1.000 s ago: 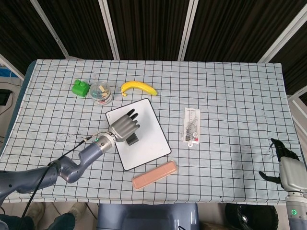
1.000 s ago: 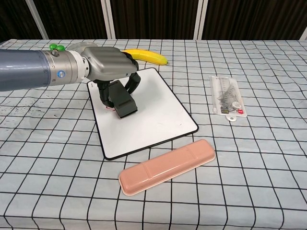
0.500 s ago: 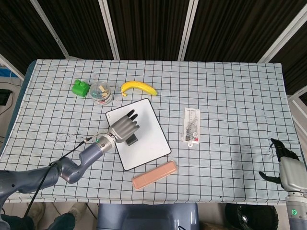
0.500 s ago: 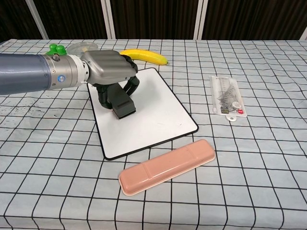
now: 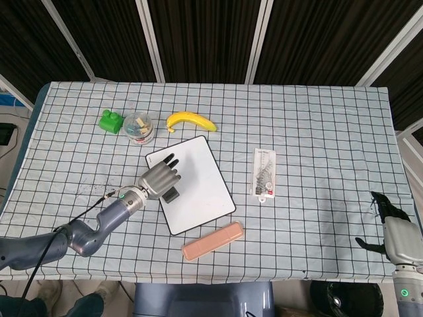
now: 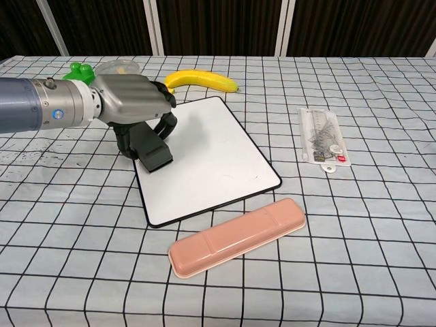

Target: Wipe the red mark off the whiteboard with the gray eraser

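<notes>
The whiteboard [image 5: 198, 178] [image 6: 214, 153] lies tilted on the checked cloth, and its visible surface looks plain white; I see no red mark on it. My left hand [image 5: 157, 177] [image 6: 133, 101] grips the gray eraser [image 6: 151, 150] [image 5: 172, 195] and presses it on the board's left edge, thumb and fingers gripping its sides. My right hand [image 5: 390, 221] hangs off the table at the lower right corner of the head view, fingers spread open, holding nothing that I can see.
A banana [image 5: 190, 121] [image 6: 201, 80], a clear round tub [image 5: 139, 127] and a green block [image 5: 111, 121] lie behind the board. A pink case [image 5: 213, 240] [image 6: 238, 235] lies in front of it. A packaged ruler set [image 5: 264, 173] [image 6: 323, 143] lies to the right.
My left hand has slid the eraser leftward across the board, from its left-middle to its left edge. The right hand has stayed still.
</notes>
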`<state>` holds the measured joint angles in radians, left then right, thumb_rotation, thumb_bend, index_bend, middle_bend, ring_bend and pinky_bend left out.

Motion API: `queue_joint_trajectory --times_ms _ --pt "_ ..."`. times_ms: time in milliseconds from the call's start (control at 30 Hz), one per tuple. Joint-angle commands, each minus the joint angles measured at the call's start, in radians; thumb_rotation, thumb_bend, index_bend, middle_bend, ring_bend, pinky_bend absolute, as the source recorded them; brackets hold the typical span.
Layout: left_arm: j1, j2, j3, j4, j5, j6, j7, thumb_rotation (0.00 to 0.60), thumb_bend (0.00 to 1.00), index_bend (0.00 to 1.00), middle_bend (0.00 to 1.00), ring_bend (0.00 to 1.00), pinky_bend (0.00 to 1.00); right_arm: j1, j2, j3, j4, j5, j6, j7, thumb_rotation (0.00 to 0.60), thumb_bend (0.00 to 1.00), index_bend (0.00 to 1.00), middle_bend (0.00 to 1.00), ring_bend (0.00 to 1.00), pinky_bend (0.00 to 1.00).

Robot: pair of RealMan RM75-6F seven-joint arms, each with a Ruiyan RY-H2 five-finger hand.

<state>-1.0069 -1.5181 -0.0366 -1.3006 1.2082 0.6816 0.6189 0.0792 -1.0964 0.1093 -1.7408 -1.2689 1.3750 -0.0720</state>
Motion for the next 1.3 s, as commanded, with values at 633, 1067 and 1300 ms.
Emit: queue_joint_trajectory --times_ms 633,1067,1300 --pt "-0.044 -0.107 -0.037 0.119 -0.007 -0.008 -0.01 0.6 0.31 0.53 0.49 0.1 0.11 0.002 0.002 -0.007 -0.003 -0.006 -0.008 0.001 0.6 0.05 0.12 0.13 0.22 0.23" --pt "-0.068 -0.155 -0.044 0.171 -0.01 -0.012 -0.016 0.6 0.34 0.53 0.49 0.1 0.11 0.003 0.004 -0.008 -0.003 -0.006 -0.012 0.006 0.6 0.05 0.12 0.13 0.22 0.23" --pt "-0.055 -0.051 -0.053 0.045 -0.005 0.039 0.0 0.6 0.34 0.54 0.49 0.1 0.13 0.004 0.006 -0.008 -0.004 -0.002 -0.015 0.009 0.6 0.05 0.12 0.13 0.22 0.23"
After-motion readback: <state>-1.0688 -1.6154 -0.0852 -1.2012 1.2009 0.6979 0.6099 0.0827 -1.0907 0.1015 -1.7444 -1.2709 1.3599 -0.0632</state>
